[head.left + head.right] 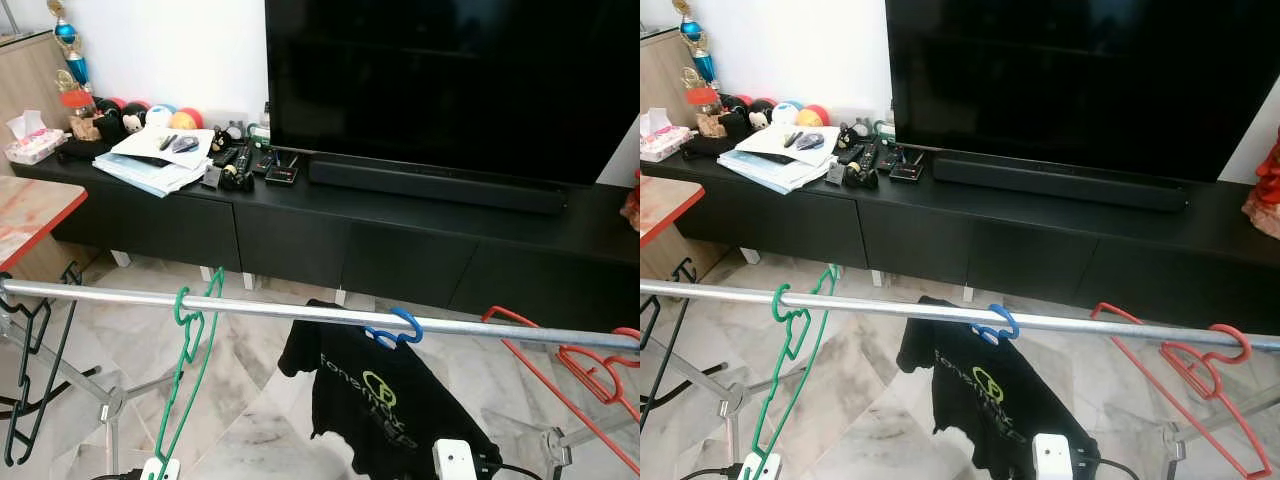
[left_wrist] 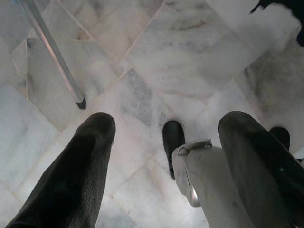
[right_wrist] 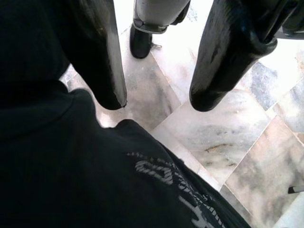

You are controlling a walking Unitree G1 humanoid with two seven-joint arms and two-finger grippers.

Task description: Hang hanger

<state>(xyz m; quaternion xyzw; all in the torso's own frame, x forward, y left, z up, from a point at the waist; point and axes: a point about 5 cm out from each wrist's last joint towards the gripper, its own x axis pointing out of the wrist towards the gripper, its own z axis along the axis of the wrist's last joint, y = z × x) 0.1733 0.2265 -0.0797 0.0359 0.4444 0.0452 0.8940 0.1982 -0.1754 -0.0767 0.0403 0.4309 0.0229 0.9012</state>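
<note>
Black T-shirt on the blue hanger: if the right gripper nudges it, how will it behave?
The black T-shirt hangs in loose folds, so it will probably give way rather than resist. It hangs from a blue hanger hooked over the smooth metal rail, so a sideways push may slide or swing both. The right gripper is open just above the fabric.

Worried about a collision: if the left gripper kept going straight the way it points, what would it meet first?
Probably the marble floor; the open left gripper points down at it, nothing between.
</note>
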